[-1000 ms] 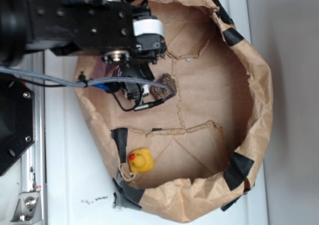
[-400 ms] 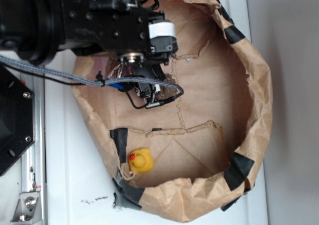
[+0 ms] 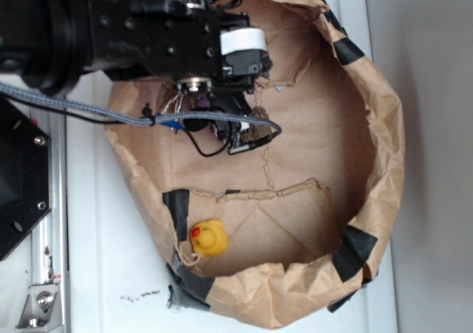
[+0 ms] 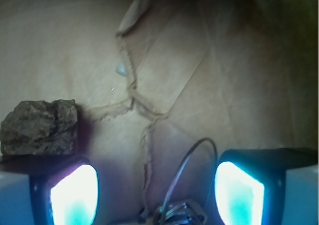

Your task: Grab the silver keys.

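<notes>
Wrist view: the hand [image 4: 157, 190] is spread wide, with the silver keys [image 4: 180, 211] right between its fingers at the bottom edge, wire loop arcing up over the brown paper. Light, hard, slick metal, probably jangly, so I'd pinch the bunched blades, not the thin ring. The rock [image 4: 40, 127] sits just beyond the left finger.

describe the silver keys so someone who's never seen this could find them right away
Look inside the crumpled brown paper bag, on its floor directly under the black gripper, whose two glowing fingers stand apart. The silver keys lie between them at the bottom edge of the wrist view. Unlike the rough brown rock nearby and the yellow rubber duck farther off, they are shiny metal on a thin wire loop.
</notes>
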Available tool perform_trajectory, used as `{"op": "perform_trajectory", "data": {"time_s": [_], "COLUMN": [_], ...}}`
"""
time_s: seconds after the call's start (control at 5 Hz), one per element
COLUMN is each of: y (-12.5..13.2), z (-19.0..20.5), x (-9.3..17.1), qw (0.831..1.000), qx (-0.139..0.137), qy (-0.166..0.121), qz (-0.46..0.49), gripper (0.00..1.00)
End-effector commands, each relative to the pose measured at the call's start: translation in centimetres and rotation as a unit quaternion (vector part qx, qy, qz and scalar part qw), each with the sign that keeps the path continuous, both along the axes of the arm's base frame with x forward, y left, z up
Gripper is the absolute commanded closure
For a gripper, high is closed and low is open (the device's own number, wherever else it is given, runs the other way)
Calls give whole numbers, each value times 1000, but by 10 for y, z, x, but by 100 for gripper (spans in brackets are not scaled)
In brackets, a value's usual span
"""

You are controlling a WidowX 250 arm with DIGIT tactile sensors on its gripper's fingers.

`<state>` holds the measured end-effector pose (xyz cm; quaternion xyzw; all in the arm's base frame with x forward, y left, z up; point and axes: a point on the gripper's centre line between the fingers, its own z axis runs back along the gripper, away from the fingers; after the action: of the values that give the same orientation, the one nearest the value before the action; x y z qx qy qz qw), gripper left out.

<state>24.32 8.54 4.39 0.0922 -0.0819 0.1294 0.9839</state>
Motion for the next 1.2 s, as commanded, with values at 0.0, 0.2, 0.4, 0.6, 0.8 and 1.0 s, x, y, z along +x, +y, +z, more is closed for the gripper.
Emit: {"op": "perform_trajectory", "data": {"time_s": [0.0, 0.2, 0.4, 0.6, 0.8, 1.0], "y": [16, 14, 15, 15, 11, 7], "z": [-1, -17, -26, -22, -15, -11], "x": [12, 6, -14, -23, -21, -20], "qw": [999, 999, 998, 998, 998, 998], "qx": [28, 37, 52, 47, 42, 41], "qy": [-23, 0, 25, 17, 5, -2], "qz": [8, -3, -31, -41, -43, -50], "gripper": [0, 0, 0, 100, 100, 100]}}
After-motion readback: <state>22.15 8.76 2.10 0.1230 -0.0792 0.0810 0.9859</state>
